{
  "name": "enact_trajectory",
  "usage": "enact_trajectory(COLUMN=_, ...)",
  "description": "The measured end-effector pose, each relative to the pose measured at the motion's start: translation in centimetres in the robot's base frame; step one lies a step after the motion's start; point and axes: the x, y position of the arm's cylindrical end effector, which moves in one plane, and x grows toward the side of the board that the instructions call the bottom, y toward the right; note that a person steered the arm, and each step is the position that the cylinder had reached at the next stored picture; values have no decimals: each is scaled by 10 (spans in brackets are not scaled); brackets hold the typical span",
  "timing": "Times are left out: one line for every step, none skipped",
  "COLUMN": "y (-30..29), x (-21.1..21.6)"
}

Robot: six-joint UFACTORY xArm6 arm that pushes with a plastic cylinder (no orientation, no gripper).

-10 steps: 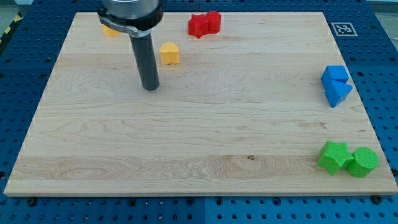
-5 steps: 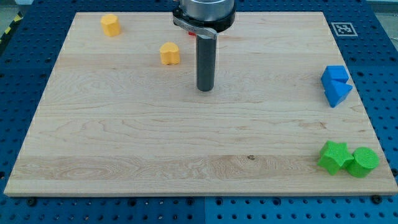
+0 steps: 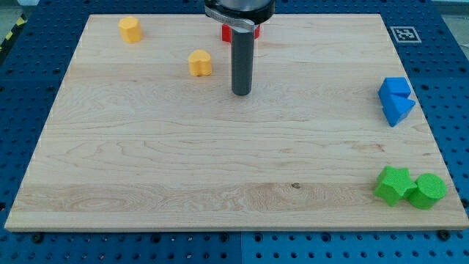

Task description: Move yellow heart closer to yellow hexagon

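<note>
Red block [image 3: 226, 31]: mostly hidden behind my rod's collar, up-view of my tip [image 3: 241, 93]; only slivers show either side, shape not determinable.
Rod collar [image 3: 239, 10]: cut off by the view's top edge, above my tip; I cannot see the arm beyond it.
Board marker [image 3: 401, 34]: far to the view's right of my tip, pattern too small to read.
Blue blocks [image 3: 396, 100]: two touching, well right of my tip; the rear one's shape is partly covered by the front one.
</note>
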Motion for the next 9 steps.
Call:
enact_trajectory(y=0, x=0)
enact_trajectory(y=0, x=0)
enact_trajectory(y=0, x=-20)
enact_trajectory(y=-22, x=-36)
enact_trajectory(y=-68, x=-37)
enact_trajectory(y=-96, x=-44)
enact_trajectory(y=-109, x=-51)
enact_trajectory(y=-80, x=-39)
enact_trajectory(y=-74, x=-40)
